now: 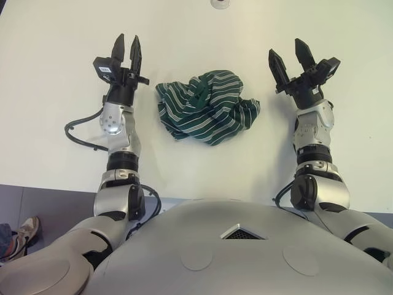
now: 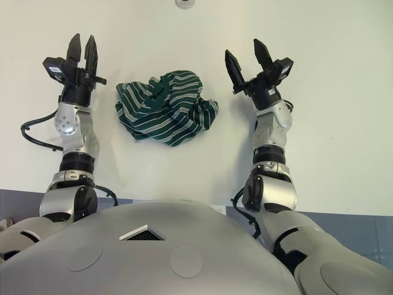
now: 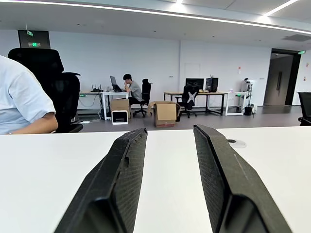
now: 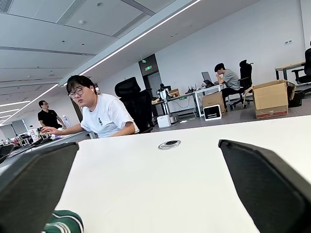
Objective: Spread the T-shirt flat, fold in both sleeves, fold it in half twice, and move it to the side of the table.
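Observation:
A green T-shirt with white stripes [image 1: 206, 107] lies crumpled in a heap on the white table [image 1: 55, 123], between my two arms. My left gripper [image 1: 126, 48] rests to the shirt's left, open a little, with nothing between its fingers [image 3: 119, 189]. To the shirt's right, my right gripper [image 1: 290, 55] is open wide and empty. A bit of the striped fabric [image 4: 60, 223] shows by the right gripper's finger [image 4: 29, 189] in the right wrist view.
A round cable port [image 1: 220, 3] sits in the table's far edge, seen too as a grommet [image 4: 169, 144]. A black cable [image 1: 83, 132] loops beside my left forearm. The table's near edge [image 1: 55, 185] runs just in front of my torso.

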Tool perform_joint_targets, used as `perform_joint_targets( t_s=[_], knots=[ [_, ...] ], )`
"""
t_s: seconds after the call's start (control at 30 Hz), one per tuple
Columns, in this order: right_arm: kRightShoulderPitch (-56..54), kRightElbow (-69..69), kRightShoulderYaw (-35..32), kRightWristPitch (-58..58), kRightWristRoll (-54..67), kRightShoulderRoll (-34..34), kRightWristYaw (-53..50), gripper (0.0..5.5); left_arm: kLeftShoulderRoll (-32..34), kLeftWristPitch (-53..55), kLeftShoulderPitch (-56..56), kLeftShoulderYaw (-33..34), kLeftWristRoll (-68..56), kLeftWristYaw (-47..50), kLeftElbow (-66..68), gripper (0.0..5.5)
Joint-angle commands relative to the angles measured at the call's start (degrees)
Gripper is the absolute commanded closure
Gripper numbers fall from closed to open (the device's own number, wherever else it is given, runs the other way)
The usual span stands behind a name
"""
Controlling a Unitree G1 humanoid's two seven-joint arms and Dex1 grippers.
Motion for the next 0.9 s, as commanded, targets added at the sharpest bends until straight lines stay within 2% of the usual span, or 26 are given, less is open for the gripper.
perform_joint_targets(
  t_s=[0.03,0.9],
  knots=[
    [0.4,0.3,0.1,-0.2,-0.4,0.0,0.1,0.11,-0.2,-0.4,-0.1,-0.1,0.4,-0.3,0.2,3.74],
    [0.3,0.9,0.9,-0.7,-0.9,-0.1,0.2,0.11,-0.2,-0.6,-0.3,-0.5,0.5,-0.5,0.7,3.74]
  ],
)
